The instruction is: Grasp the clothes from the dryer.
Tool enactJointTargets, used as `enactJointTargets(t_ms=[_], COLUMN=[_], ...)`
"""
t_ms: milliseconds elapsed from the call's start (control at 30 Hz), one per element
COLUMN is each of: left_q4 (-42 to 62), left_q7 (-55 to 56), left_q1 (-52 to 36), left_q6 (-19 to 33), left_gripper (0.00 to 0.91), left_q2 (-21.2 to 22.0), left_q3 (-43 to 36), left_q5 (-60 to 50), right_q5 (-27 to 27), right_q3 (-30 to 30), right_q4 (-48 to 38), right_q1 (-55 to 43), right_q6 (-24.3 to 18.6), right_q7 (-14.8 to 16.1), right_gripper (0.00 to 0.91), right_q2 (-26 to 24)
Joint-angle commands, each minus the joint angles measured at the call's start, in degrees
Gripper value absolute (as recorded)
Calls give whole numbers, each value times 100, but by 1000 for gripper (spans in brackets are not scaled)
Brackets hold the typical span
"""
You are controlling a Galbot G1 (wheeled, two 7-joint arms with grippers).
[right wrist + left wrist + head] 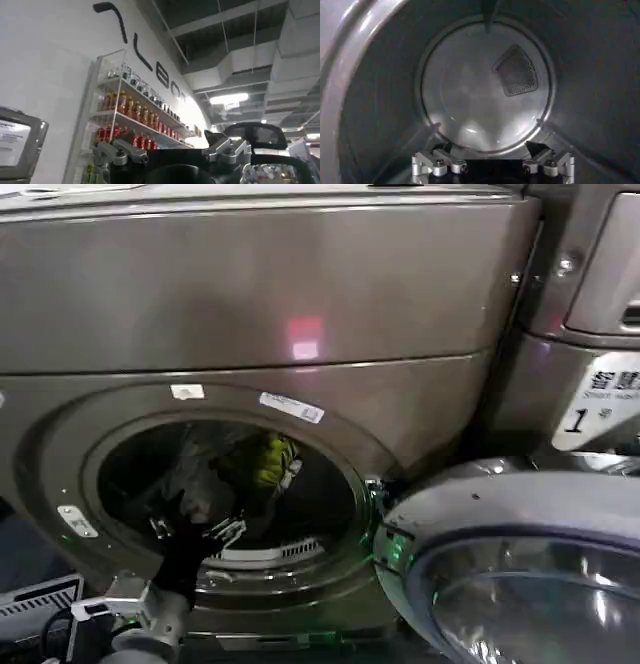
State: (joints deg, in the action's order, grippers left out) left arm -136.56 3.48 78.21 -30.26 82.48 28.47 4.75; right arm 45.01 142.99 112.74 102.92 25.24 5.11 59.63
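The dryer (250, 294) stands with its round mouth facing the robot and its glass door (520, 574) swung fully aside to the robot's right. The left arm reaches in through the mouth, and the left claw (195, 529) sits just inside the lower left of the opening. In the left wrist view the left claw (492, 167) looks straight at the drum's back wall (480, 90) with its vent grille (516, 71); the 2 fingers (434, 162) stand wide apart with nothing between them, so it is open and empty.

The clothes (268, 459) lie deeper in the drum, above and to the right of the claw in the head view, apart from it. The bundle's yellow-green part runs roughly upright with a slight tilt, so its long axis looks near vertical; the pale cloth beside it is hard to make out in the dark.

My judgement: the step in hand is the reach. The wrist points at bare drum, so it should swing right and up until the cloth sits between the fingers, keep them spread, push into the bundle across its long axis, and close on a thick fold, not a loose edge.

The right claw (172, 155) is parked away from the dryer, aimed at a shelf of bottles (130, 120); it is open.
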Motion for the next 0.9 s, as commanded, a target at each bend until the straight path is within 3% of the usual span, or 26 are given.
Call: enactJointTargets(t_ms=[33, 467, 800, 900], left_q4=[2013, 5582, 7849, 8573], left_q7=[-8, -38, -1868, -2588], left_q1=[-1947, -4436, -6219, -6690], left_q6=[546, 1122, 1076, 1127], left_gripper=[907, 907, 907, 907], left_q2=[-47, 86, -312, -402], left_q3=[-199, -364, -1057, -1491], left_q5=[71, 43, 375, -40], right_q5=[-154, -132, -133, -132], right_q3=[133, 133, 72, 68], right_q4=[8, -92, -189, -194], right_q1=[100, 60, -49, -58], right_q6=[109, -7, -38, -45], right_q7=[17, 71, 113, 123], right_gripper=[907, 907, 907, 907], right_q2=[9, -37, -89, -89])
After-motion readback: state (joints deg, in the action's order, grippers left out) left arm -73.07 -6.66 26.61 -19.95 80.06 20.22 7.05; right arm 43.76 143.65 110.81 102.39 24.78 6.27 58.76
